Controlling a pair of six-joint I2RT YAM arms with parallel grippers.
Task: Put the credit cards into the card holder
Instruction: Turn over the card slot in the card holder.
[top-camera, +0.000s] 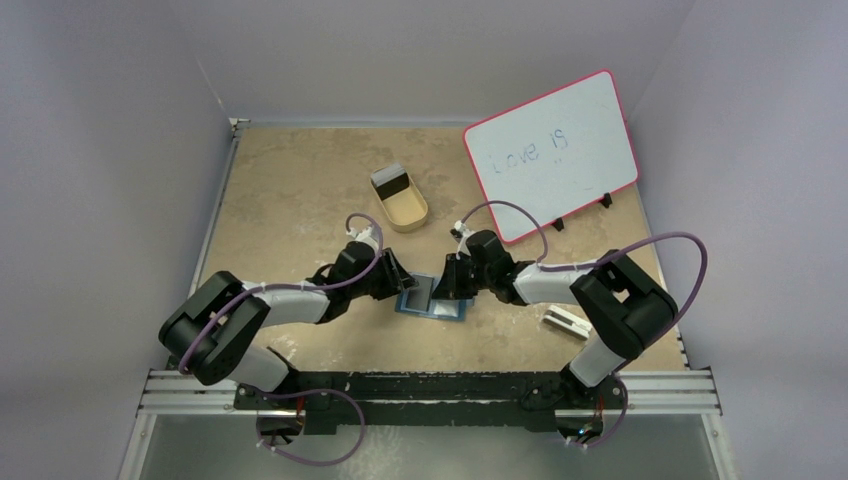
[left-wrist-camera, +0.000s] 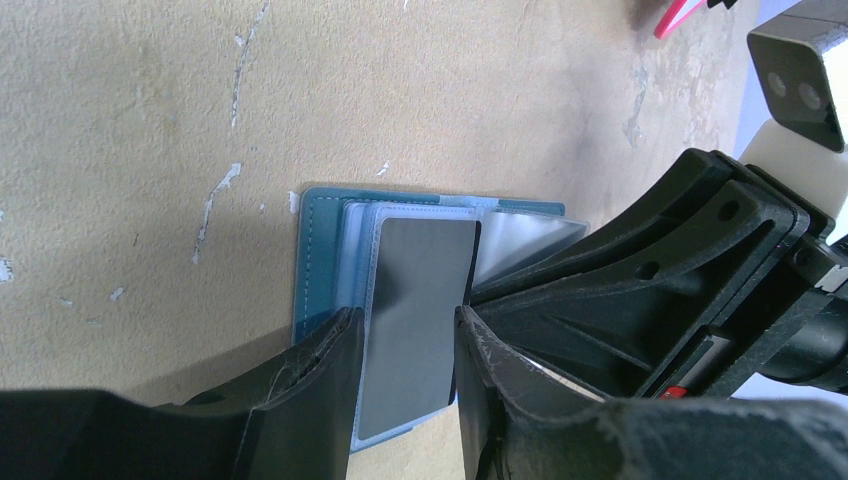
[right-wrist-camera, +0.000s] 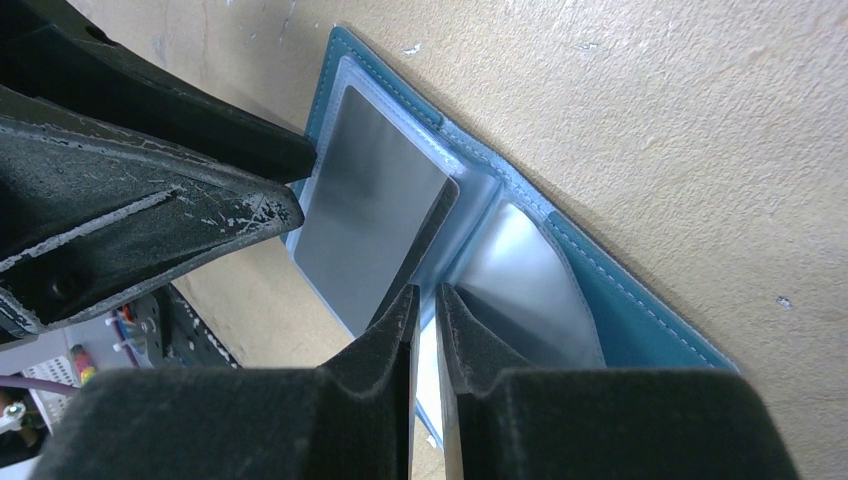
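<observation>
The card holder (top-camera: 433, 298) is lying open on the counter (top-camera: 300, 180) between both arms. The left end effector (left-wrist-camera: 405, 380) is straddling a grey credit card (left-wrist-camera: 415, 330) at the sleeves, its jaws standing partly open. The right end effector (right-wrist-camera: 425, 330) is pinching a clear sleeve (right-wrist-camera: 515, 285), nearly closed.

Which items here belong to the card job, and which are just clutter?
Job:
- card holder, open flat
- grey card between the left gripper fingers, on the holder
- right gripper, at the clear sleeves

Lying about:
- whiteboard
- tan tray
- white block
</observation>
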